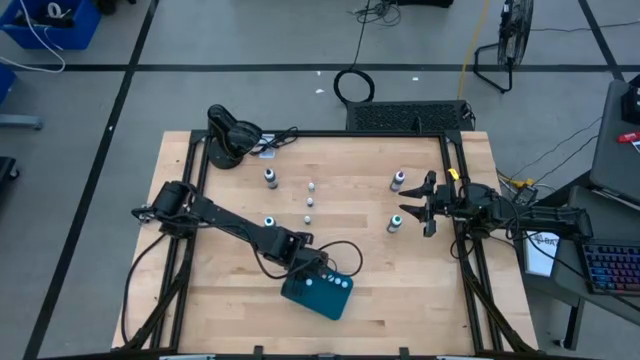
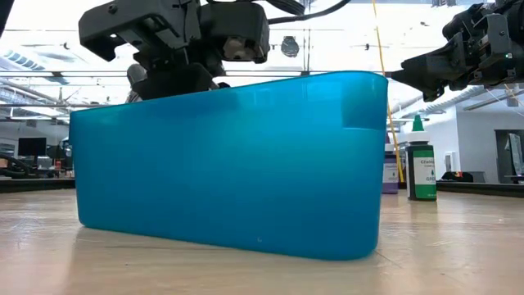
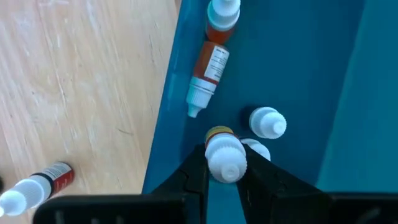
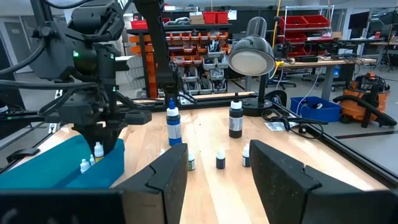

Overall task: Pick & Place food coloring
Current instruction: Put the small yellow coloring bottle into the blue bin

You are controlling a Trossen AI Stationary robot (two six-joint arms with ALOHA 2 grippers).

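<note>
food coloring bottle [image 3: 225,157] upright, cap up, in left tool [image 3: 222,180]

a workshop or robotics lab with an industrial feel. behind the wooden table [image 4: 217,180], shelving [image 4: 199,50] carries rows of red and dark parts bins, and a desk lamp [image 4: 252,56] stands at the table's far edge. an orange-and-black shop vacuum [image 4: 367,93] sits on the grey floor beside a blue crate [image 4: 320,107]. from above, a floor fan [image 1: 512,40], loose cables [image 1: 352,85] and a keyboard [image 1: 608,268] surround the framed bench.
</note>
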